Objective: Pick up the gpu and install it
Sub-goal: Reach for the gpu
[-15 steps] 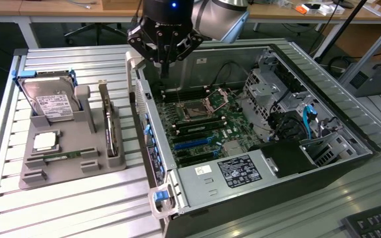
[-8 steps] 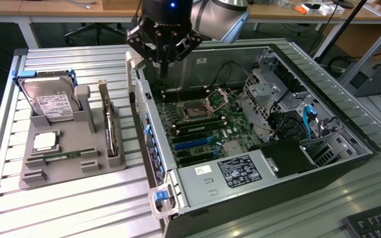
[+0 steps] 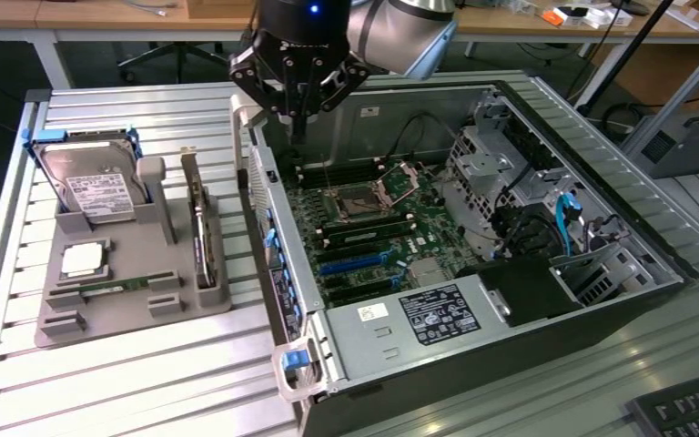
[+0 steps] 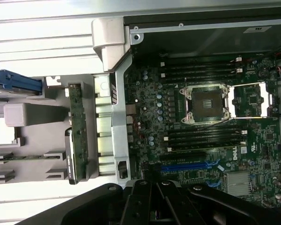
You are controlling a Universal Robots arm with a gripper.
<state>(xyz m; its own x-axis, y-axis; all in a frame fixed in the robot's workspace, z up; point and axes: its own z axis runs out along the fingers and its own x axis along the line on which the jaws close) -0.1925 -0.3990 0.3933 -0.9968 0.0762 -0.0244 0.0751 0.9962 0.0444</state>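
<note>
The black two-finger gripper [image 3: 298,126] [image 4: 152,197] hangs with its jaws pressed together and nothing between them. It is above the rear edge of the open grey metal computer case [image 3: 362,360], over the green motherboard [image 3: 380,228] [image 4: 196,122]. Beneath and beyond it lie the square silver processor socket [image 3: 359,202] [image 4: 207,104], black memory slots and blue expansion slots [image 3: 356,264] [image 4: 187,165].

The case's side wall with its pale grey handle [image 3: 245,114] [image 4: 107,42] stands between the gripper and the grey plastic parts tray [image 3: 131,305] on the exterior view's left. There the gpu [image 3: 204,232] [image 4: 77,131], a thin green-and-black card, stands upright on its edge in a tray slot. Further left are a silver hard drive with a white label [image 3: 97,193], a square processor chip [image 3: 83,259] and a narrow green memory stick [image 3: 119,288].
</note>
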